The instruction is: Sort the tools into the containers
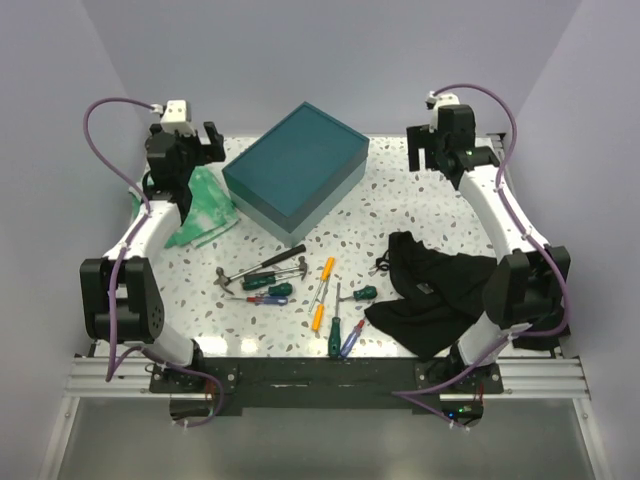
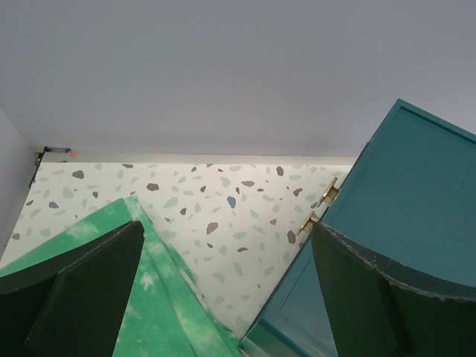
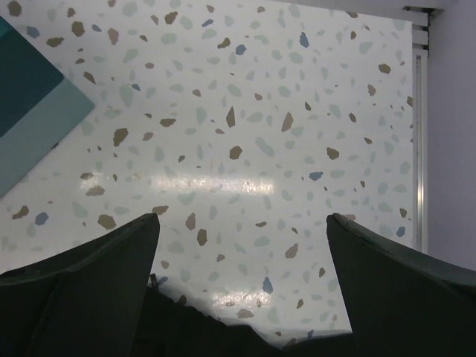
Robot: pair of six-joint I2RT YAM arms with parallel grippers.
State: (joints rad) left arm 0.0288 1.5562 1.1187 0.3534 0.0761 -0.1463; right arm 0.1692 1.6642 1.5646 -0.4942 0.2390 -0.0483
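- The left gripper (image 1: pixel 203 143) hangs over the far left part of the table (image 1: pixel 380 215).
- Its two fingers (image 2: pixel 82 290) are spread wide apart. They hold nothing.
- The right gripper (image 1: pixel 428 150) hangs over the far right corner of the table.
- Its fingers (image 3: pixel 394 290) are wide apart too. They hold nothing, and the speckled table top and a bit of black cloth show between them.
- The tools (image 1: pixel 300 290) lie in a loose bunch on the near middle of the table, between the two arm bases. No gripper is near them.
- Two small black-handled hammers (image 1: pixel 262 264) lie at the left and far side of the bunch, close together.
- The screwdrivers lie around them. Some are green-handled (image 1: pixel 362 293), some orange-handled (image 1: pixel 326 270) and some red-and-blue (image 1: pixel 272 299).
- The big dark-teal box (image 1: pixel 295 165) sits at the far middle of the table, between the two grippers. Its lid is shut.
- A green cloth (image 1: pixel 205 205) lies just beside the box on its left, under the left gripper.
- A crumpled black cloth (image 1: pixel 430 285) lies on the near right, just beside the tools. One green-handled screwdriver is right at its edge.
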